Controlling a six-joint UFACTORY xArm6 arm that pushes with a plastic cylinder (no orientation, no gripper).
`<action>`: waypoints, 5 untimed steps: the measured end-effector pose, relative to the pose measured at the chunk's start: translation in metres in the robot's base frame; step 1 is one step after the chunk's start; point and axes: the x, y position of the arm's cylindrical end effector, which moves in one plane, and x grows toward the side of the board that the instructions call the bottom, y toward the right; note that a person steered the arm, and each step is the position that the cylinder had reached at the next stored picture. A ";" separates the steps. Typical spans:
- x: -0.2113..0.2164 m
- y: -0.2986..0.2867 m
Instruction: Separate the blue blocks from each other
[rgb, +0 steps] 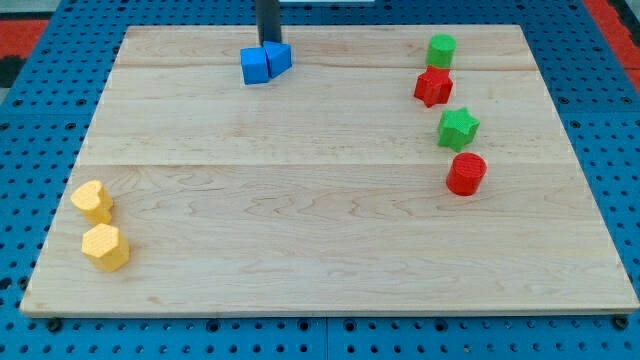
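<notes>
Two blue blocks (264, 63), touching, are seen at 11 o'clock on the wooden worktop (320, 240), with my tip (269, 43) set just behind the seam between them. No jaws are fitted. The blocks are judged light, rigid and easily slid; contact is best made at the seam.
</notes>
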 end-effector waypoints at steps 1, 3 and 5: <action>0.008 -0.015; 0.062 -0.002; 0.069 0.000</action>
